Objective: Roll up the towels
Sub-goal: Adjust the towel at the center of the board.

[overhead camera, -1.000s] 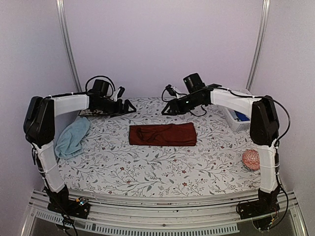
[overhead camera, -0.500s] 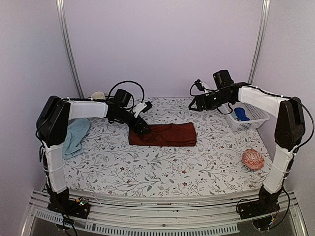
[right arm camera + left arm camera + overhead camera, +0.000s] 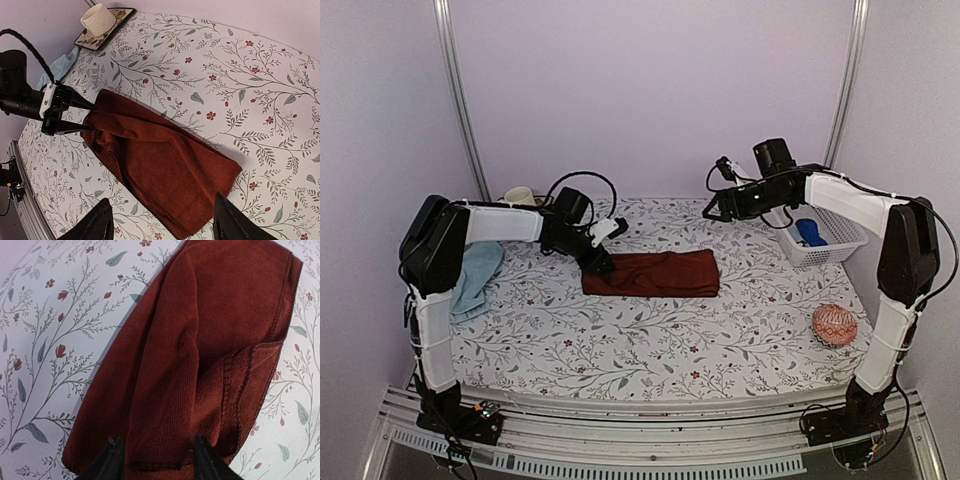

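The dark maroon towel [image 3: 655,273] [image 3: 160,160] lies folded into a long strip across the middle of the table. My left gripper [image 3: 600,262] [image 3: 159,462] is down at its left end. Its jaws stand open astride a raised fold of the maroon towel [image 3: 200,340], with cloth filling most of the gap. The pale blue towel [image 3: 475,275] [image 3: 57,67] lies crumpled at the left edge, under the left arm. My right gripper [image 3: 712,212] [image 3: 162,225] hangs open in the air over the back of the table, nothing between its fingers.
A white basket [image 3: 820,240] holding a bright blue object [image 3: 807,232] stands at the back right. An orange-pink patterned ball [image 3: 834,325] rests near the right edge. A pale cup [image 3: 518,196] [image 3: 98,19] sits on a small tray [image 3: 122,12] at the back left.
My left gripper came down from the back left onto the maroon towel's left end and its jaws narrowed around the fold. My right arm swung right and back, its jaws widening.
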### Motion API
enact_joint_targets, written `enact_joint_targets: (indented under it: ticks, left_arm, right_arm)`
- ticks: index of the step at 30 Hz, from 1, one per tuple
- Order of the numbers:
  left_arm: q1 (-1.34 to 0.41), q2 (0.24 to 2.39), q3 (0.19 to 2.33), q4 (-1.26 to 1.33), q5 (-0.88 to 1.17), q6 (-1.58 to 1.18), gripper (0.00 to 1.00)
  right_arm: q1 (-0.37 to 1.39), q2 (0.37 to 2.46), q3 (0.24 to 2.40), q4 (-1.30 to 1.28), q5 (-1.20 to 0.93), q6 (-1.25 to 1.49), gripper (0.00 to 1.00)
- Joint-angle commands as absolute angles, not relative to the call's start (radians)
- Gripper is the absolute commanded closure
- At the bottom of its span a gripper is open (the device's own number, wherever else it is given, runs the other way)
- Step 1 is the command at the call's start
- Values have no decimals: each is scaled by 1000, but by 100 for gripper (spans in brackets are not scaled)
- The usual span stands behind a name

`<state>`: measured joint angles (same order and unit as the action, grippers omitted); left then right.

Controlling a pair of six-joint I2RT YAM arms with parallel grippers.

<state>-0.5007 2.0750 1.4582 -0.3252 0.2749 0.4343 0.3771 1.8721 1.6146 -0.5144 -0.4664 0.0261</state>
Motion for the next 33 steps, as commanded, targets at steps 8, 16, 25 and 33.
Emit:
enact_joint_targets:
  ticks: [8, 16, 25, 33]
  left_arm:
    - [-502, 2062, 1449, -307, 251, 425, 100]
    - [-417, 2078, 1525, -368, 337, 214, 100]
    - [-371, 2181, 1649, -459, 331, 94, 83]
    - [-367, 2204, 1725, -517, 224, 52, 25]
  right_arm:
    - [367, 1901, 1638, -502, -486, 35, 31]
    - [367, 1895, 1617, -496, -504, 31, 30]
    - [369, 1890, 1608, -488, -531, 30, 28]
    - [369, 1873, 1580, -479, -534, 31, 28]
